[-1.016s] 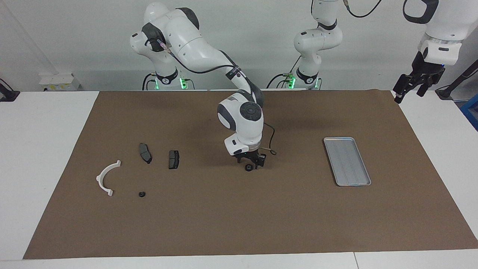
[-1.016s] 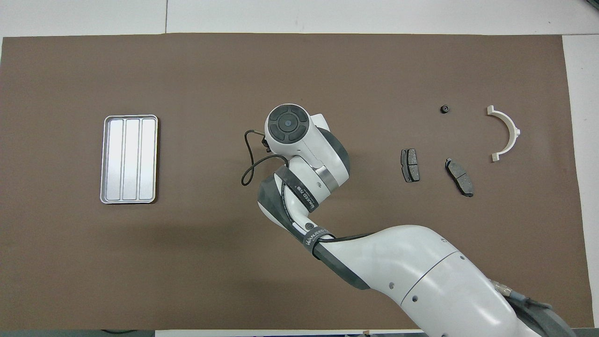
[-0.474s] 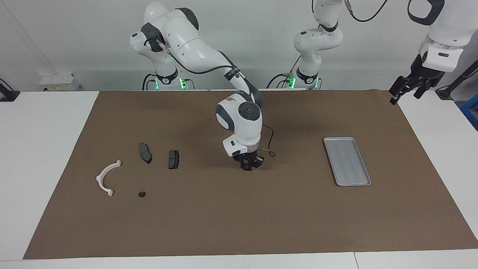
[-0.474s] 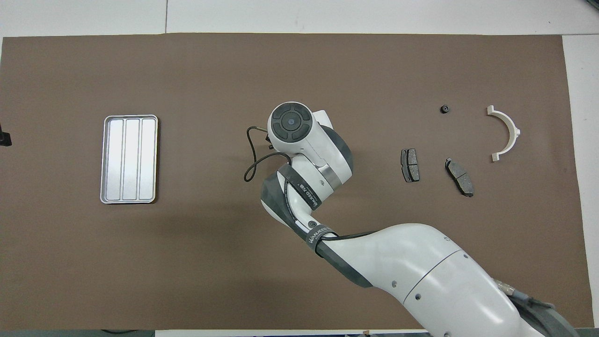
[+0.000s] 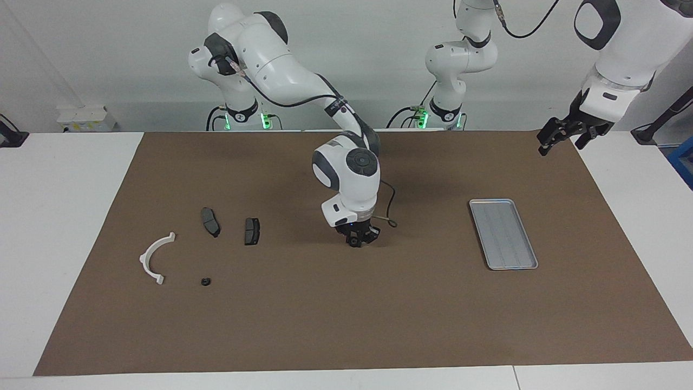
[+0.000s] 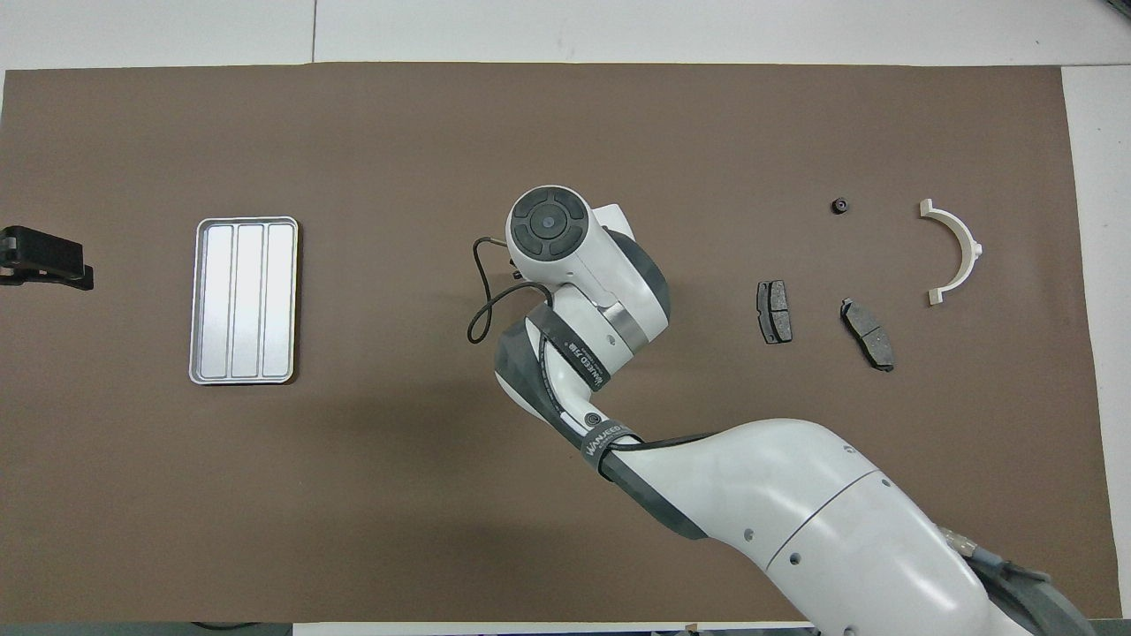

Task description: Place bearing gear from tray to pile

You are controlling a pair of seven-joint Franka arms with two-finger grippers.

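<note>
Two brake pads (image 5: pixel 210 221) and a white bracket (image 5: pixel 154 258) form the pile toward the right arm's end, well apart from the tray (image 5: pixel 503 233); one small black gear (image 5: pixel 205 281) lies beside the bracket. Between tray and pile, the right gripper (image 5: pixel 355 241) sits low on the brown mat (image 5: pixel 346 325), fingers pinched on a small dark gear I can't read for direction. Near the tray, the left gripper (image 5: pixel 560 135) hangs high, spread wide, empty. The tray's long axis runs toward the robots.

A silver tray (image 5: pixel 503 233) is gleaming on the brown mat (image 5: pixel 346 325); a white bracket (image 5: pixel 154 257) is lying by two dark grey pads (image 5: pixel 210 221).
</note>
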